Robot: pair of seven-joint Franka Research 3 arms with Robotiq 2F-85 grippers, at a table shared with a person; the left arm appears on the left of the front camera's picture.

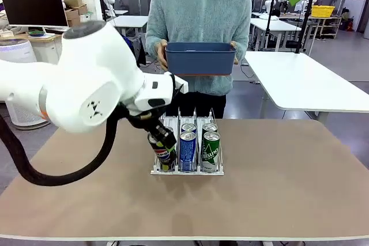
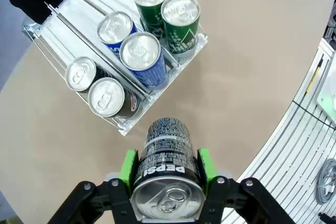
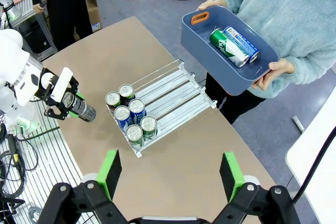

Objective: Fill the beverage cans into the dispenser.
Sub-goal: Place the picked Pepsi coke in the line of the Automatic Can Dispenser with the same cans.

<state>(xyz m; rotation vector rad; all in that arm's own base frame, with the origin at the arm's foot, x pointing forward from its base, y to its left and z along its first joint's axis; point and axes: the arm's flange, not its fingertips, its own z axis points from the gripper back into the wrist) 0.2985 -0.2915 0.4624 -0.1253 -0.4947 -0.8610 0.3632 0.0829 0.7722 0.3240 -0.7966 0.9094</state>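
My left gripper (image 2: 167,170) is shut on a black Pepsi can (image 2: 167,156), its green pads on the can's two sides. In the front view this can (image 1: 161,146) hangs tilted at the front left corner of the dispenser (image 1: 196,119). The dispenser (image 2: 79,19) holds several upright cans at its front end: black ones (image 2: 106,97), blue ones (image 2: 140,56) and green ones (image 2: 180,17), one kind per lane. My right gripper (image 3: 170,174) is open high above the table, nothing between its fingers. From there I see the dispenser (image 3: 173,95) and the held can (image 3: 80,110).
A person stands at the far side holding a blue bin (image 3: 231,85) at chest height. A green can (image 3: 223,43) and a blue-and-white can (image 3: 241,43) lie in it. The rear part of the dispenser lanes is bare. Brown tabletop (image 1: 288,171) surrounds the rack.
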